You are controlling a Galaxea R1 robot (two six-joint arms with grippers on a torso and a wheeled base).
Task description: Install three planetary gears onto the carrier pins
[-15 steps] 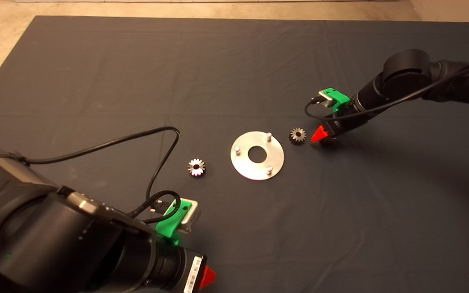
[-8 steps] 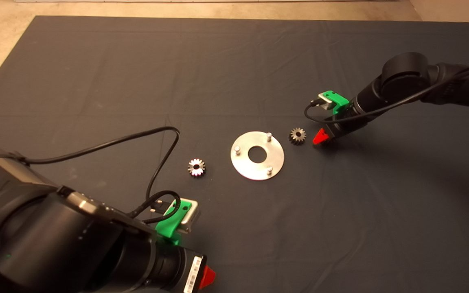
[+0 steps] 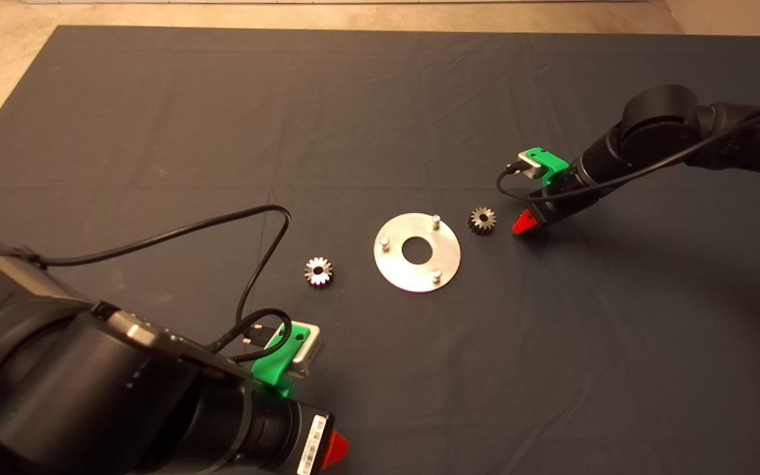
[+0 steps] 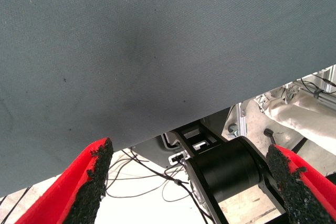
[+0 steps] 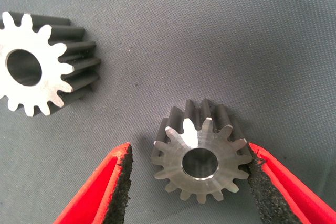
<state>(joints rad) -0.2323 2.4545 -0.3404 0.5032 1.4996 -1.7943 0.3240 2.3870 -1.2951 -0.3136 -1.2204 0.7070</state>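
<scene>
The silver carrier disc lies at mid-mat with its three carrier pins bare. One planetary gear rests just right of the disc, and another lies to the disc's left. My right gripper is down on the mat right of the near gear. In the right wrist view this gripper is open around a third gear. One pad touches its teeth and a gap shows at the other pad. The neighbouring gear lies beyond the fingers. My left gripper waits open at the mat's front edge.
A black cable loops from the left arm over the mat, ending left of the left-hand gear. The left wrist view shows the mat's edge and the robot's base with cables below it.
My right gripper has shifted slightly to the right, away from the disc, and now covers the gear that peeked out beneath it. The left arm, disc and other gears are unmoved.
</scene>
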